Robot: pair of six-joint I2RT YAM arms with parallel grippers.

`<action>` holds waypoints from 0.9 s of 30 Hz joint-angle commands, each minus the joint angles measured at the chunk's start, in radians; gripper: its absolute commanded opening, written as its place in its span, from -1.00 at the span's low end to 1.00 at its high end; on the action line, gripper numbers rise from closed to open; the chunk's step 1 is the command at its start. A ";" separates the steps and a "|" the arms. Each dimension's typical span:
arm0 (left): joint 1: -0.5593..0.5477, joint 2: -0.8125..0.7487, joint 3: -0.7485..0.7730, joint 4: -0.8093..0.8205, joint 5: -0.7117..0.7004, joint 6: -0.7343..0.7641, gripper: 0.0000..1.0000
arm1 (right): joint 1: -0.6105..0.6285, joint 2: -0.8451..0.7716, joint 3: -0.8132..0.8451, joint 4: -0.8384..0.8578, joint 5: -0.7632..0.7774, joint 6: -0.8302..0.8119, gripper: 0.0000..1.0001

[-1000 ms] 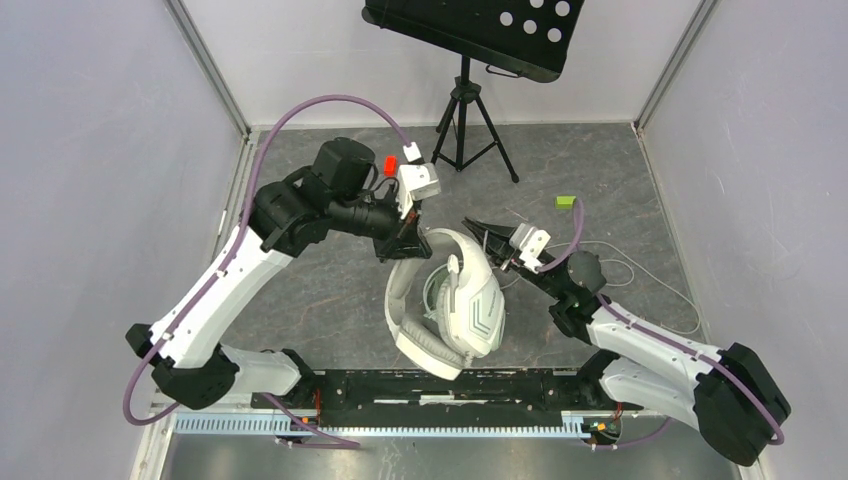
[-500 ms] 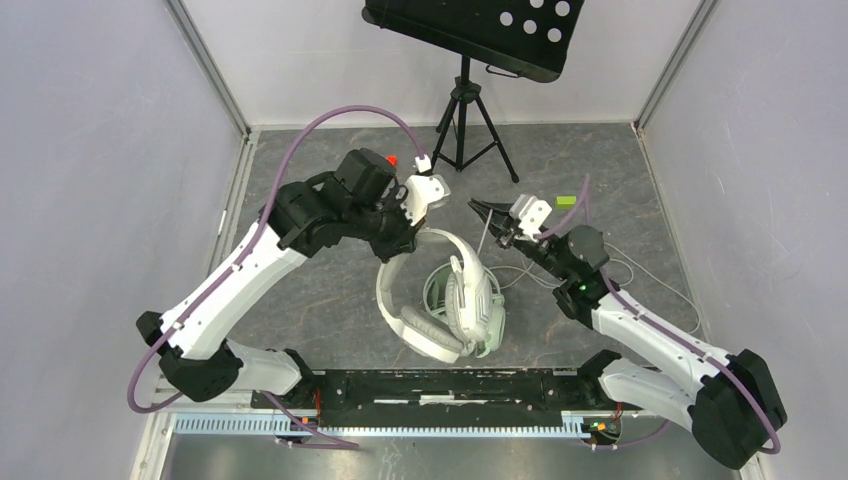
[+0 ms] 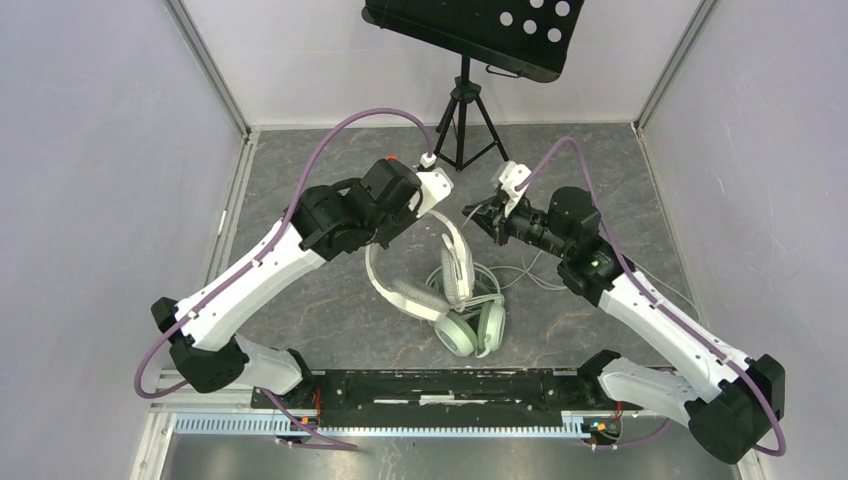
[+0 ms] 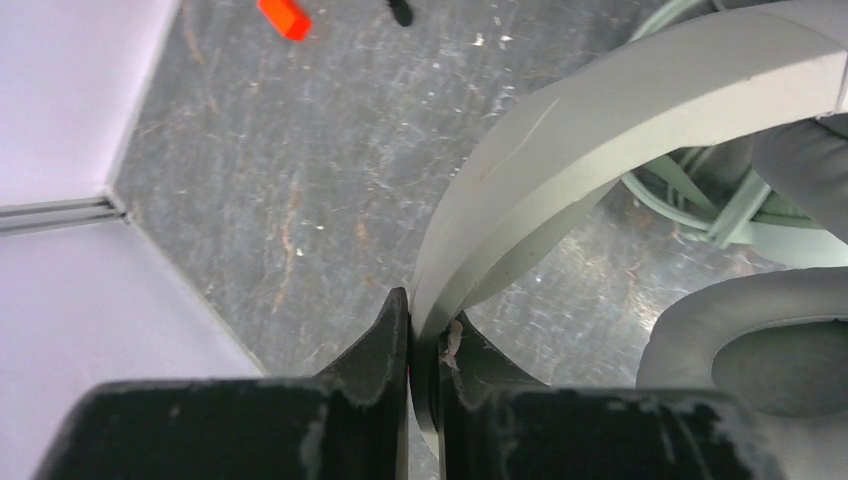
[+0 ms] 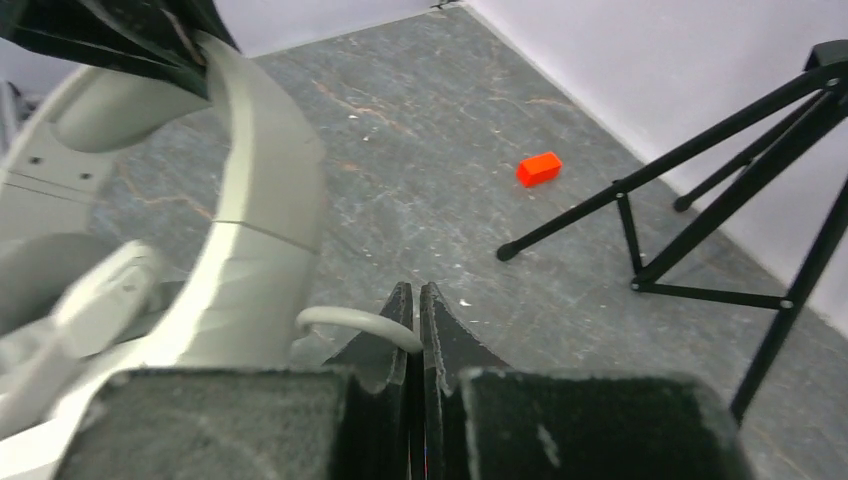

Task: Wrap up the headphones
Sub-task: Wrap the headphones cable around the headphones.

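Clamping white-grey headset (image 3: 456, 270) by headband (image 4: 600, 130) in closed left gripper (image 4: 425, 335), tilting it up off mint-green headset (image 3: 468, 328) lying beneath; pinching pale cable (image 5: 345, 318) in closed right gripper (image 5: 416, 295), pulling rearward, readying wrap.

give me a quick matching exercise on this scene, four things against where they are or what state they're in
Things:
1 left gripper
2 right gripper
3 red block
4 mint-green headset

States or places:
a by a foot of the tripod
b shut on a thin cable
c lying flat, not held
d shut on the headband of the white-grey headset

Pairs: 1-d, 2-b, 3-a, 4-c
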 commanded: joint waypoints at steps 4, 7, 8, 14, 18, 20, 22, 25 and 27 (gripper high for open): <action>-0.023 -0.053 -0.005 0.103 -0.223 0.010 -0.95 | -0.006 0.016 0.109 -0.049 -0.212 0.239 -0.96; -0.025 -0.048 -0.003 0.101 -0.268 0.000 -0.96 | -0.006 0.023 0.121 -0.040 -0.259 0.308 -0.96; -0.026 -0.046 -0.005 0.102 -0.281 -0.003 -0.96 | -0.004 0.029 0.126 -0.038 -0.273 0.324 -0.96; -0.031 -0.036 -0.005 0.103 -0.331 -0.020 -0.96 | -0.006 0.079 0.155 -0.011 -0.368 0.415 -0.90; -0.034 -0.032 -0.012 0.102 -0.367 -0.018 -0.95 | -0.006 0.099 0.156 0.012 -0.398 0.443 -0.87; -0.034 -0.033 -0.017 0.102 -0.376 -0.014 -0.95 | -0.005 0.100 0.157 0.012 -0.397 0.443 -0.87; -0.034 -0.035 -0.020 0.103 -0.384 -0.010 -0.96 | -0.007 0.101 0.166 0.016 -0.407 0.444 -0.87; -0.035 -0.034 -0.019 0.102 -0.389 -0.009 -0.96 | -0.008 0.109 0.183 0.025 -0.423 0.463 -0.86; -0.036 -0.032 -0.022 0.103 -0.398 -0.010 -0.95 | -0.007 0.113 0.181 0.068 -0.462 0.501 -0.81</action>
